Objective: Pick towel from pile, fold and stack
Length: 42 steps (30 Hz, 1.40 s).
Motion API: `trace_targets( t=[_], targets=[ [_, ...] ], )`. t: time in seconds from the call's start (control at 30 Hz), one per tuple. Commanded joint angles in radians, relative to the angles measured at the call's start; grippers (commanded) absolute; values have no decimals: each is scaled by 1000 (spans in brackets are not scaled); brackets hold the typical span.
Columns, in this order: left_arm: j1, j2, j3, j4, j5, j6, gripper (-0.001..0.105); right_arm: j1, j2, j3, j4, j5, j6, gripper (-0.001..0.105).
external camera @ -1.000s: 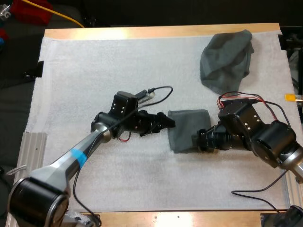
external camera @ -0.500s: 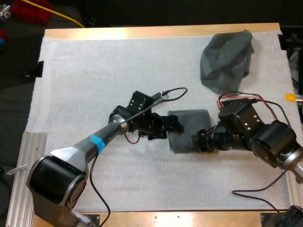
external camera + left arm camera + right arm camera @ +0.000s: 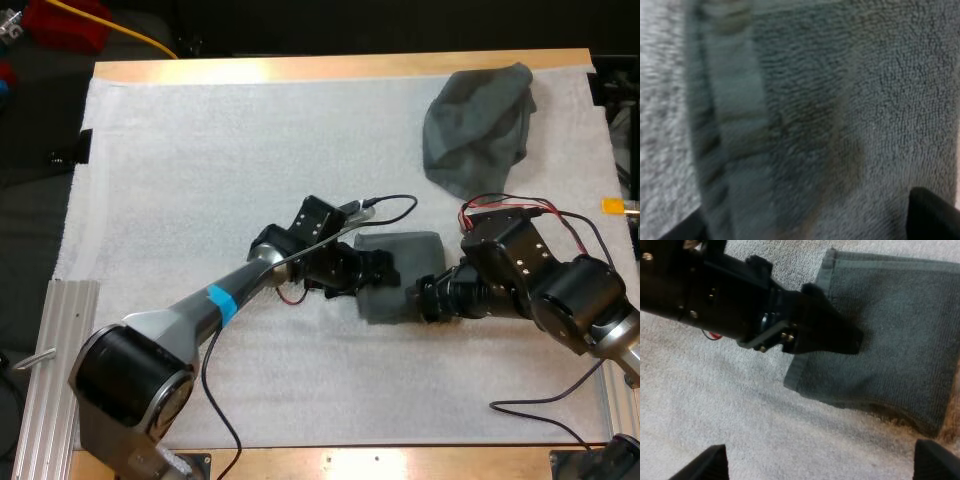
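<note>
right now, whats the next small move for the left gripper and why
Probably lower the left gripper and close on the folded towel's edge: its fingers stand open over that edge, and the right gripper sits open at the opposite edge.

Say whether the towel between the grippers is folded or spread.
Folded: the towel lies as a small flat rectangle with straight edges, unlike the crumpled towel.

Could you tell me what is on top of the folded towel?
The left tool is over one edge of the folded towel, the right tool at the opposite edge; contact is unclear. The patches beneath are hidden.
</note>
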Motion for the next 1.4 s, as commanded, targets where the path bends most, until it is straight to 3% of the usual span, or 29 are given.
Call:
trace_targets(
  t=[0.0,0.43,0.6,0.67,0.73,0.8,1.03,1.37],
  targets=[
    [-11,18,-14,24,9,-8,69,0,-13,-5,9,-8,-13,71],
    [-22,88,-116,92,182,-31,69,0,-13,-5,9,-8,-13,71],
    [-28,89,-117,92,198,-30,68,0,-13,-5,9,-8,-13,71],
    [-27,89,-117,92,198,-30,59,0,-13,-5,9,-8,-13,71],
    [-27,89,-117,92,182,-30,40,0,-16,-5,9,-10,-13,71],
    [-27,89,-117,92,171,-30,29,0,-21,-5,9,-11,-13,71],
    [-27,84,-117,92,147,-9,1,0,-69,-5,9,0,-13,71],
    [1,-14,-117,107,135,131,0,0,-84,-5,9,0,-13,71]
  ],
)
